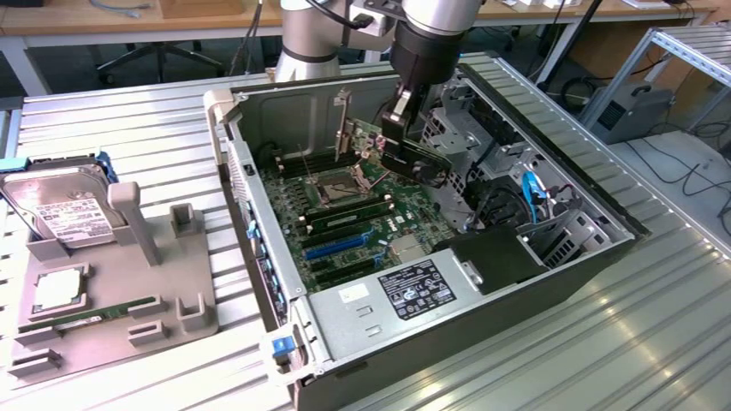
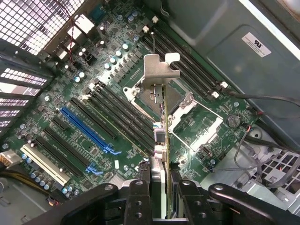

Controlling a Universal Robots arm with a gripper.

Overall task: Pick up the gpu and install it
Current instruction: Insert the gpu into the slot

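Claw (image 2: 161, 177) of mine clamps the gpu (image 2: 160, 137) edge-on over the motherboard (image 2: 93, 96); long axis runs outward, bracket (image 2: 157, 75) end farthest.

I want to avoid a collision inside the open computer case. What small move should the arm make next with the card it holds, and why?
Probably a short sideways shift toward the long blue plastic slot. The pincer grips the thin black graphics card with a silver metal bracket in the air by the square metal processor socket, away from that slot, so lowering here seems wrong.
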